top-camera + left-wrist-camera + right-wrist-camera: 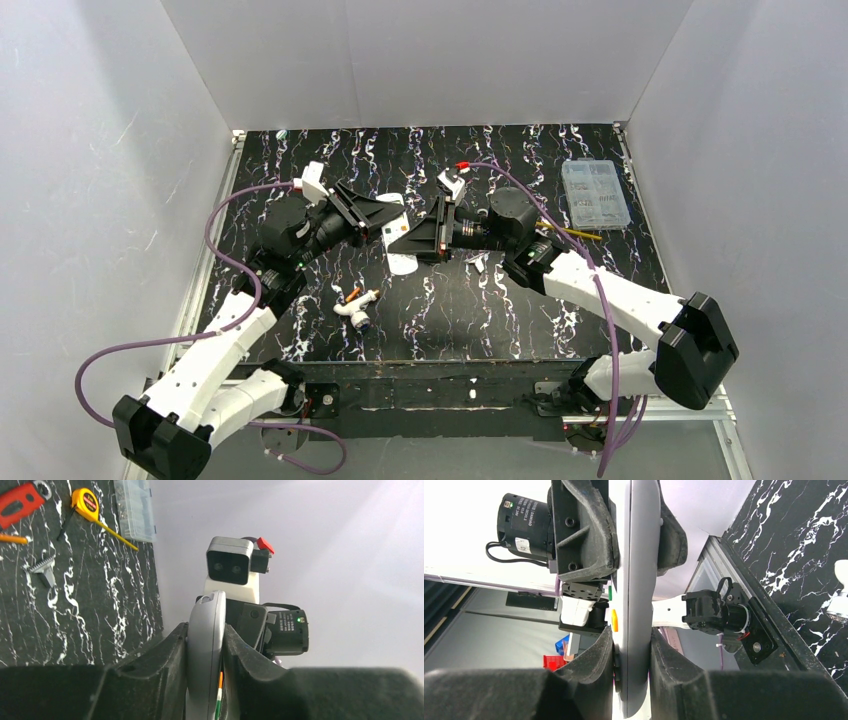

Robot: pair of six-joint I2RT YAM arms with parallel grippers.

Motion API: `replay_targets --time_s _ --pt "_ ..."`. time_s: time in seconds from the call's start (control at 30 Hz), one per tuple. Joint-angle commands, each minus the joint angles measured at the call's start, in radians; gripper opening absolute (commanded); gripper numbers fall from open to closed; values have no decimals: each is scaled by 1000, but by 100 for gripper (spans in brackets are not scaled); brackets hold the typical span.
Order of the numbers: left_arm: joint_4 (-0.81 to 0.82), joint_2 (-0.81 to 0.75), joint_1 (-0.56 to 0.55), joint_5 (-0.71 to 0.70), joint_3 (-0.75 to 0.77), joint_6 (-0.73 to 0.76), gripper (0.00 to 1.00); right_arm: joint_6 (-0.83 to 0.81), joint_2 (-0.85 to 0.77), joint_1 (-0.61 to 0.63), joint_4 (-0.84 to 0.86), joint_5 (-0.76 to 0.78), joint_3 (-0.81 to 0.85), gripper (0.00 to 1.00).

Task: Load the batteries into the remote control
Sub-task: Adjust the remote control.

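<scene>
The remote control (401,264), slim and white, hangs edge-on above the mat between both arms. My left gripper (388,216) is shut on its upper end, and in the left wrist view the black pads (170,655) press both faces of the remote control (205,625). My right gripper (408,244) is shut on its other end; its wrist view shows the remote control (639,555) pinched at my right gripper (631,650), with an orange button (614,620) showing. One small orange battery (352,293) lies on the mat beside a white tube tool (359,310).
A clear parts box (595,193) sits at the back right, with a yellow tape measure (85,500) and a red-handled wrench (20,500) near it. A small grey comb piece (42,570) lies on the black marbled mat (450,310). White walls enclose three sides.
</scene>
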Motion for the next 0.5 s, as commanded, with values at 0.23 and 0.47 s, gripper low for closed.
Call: replay_targets --time_s 0.23,0.47 --pt "-33 -48 -7 -67 51 39 0 23 -20 3 237 -7 -64 54" --pt "4 -44 -7 -103 34 34 0 28 -45 6 279 8 -92 61"
